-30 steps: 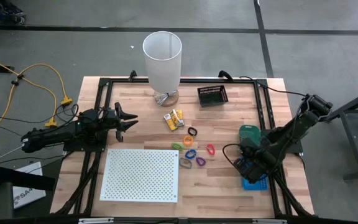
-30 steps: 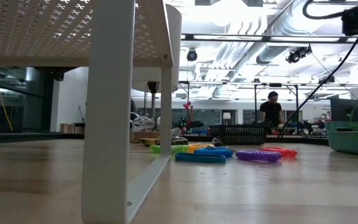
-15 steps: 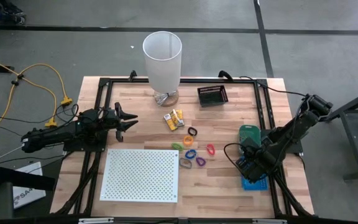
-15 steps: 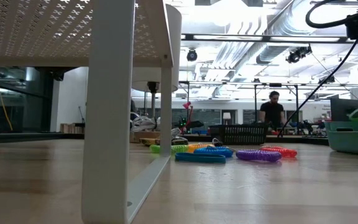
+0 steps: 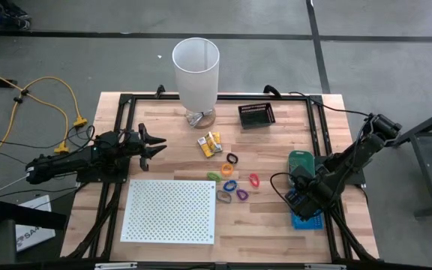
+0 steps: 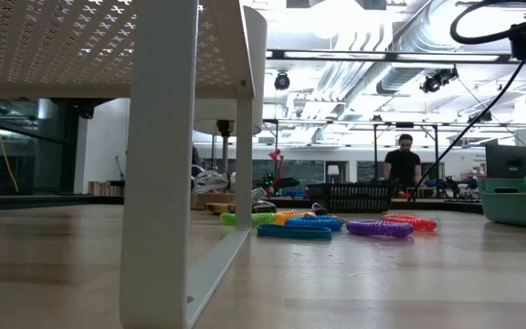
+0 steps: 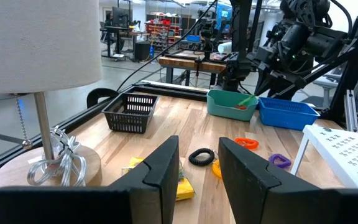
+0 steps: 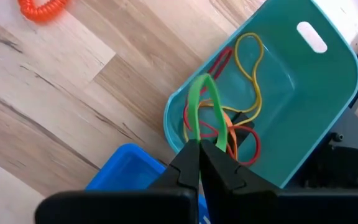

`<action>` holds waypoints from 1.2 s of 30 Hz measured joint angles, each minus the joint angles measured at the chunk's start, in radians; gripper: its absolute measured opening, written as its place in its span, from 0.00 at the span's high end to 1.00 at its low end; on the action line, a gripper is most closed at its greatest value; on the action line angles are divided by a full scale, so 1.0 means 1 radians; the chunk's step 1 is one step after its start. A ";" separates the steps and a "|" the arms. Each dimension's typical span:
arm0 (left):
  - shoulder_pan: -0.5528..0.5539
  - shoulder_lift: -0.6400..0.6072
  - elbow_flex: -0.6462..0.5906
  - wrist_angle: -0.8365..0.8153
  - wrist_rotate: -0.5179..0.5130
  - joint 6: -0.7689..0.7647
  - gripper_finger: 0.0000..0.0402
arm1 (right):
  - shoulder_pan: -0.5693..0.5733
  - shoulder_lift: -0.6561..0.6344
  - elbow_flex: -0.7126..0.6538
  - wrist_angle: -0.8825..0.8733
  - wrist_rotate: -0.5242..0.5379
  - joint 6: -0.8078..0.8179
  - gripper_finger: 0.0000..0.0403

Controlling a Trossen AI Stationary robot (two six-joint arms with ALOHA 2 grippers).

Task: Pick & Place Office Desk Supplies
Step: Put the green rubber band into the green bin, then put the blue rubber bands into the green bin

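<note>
Above the teal bin (image 8: 303,81), I am pinching a green rubber band (image 8: 202,112) in my shut right pincer (image 8: 201,163). Other bands (image 8: 241,127) are lying inside; a blue bin (image 8: 120,171) sits just beside. I am judging it best to release well inside the rim. My left pincer (image 7: 197,165) is waiting half-open, empty, near the lamp (image 7: 39,43).

The 2 arms are dark and jointed, each ending in a black claw of 2 flat tapered fingers.
</note>
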 joint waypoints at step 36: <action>0.000 0.000 0.000 0.000 0.000 0.000 0.73 | 0.000 0.001 0.000 -0.007 0.054 -0.001 0.75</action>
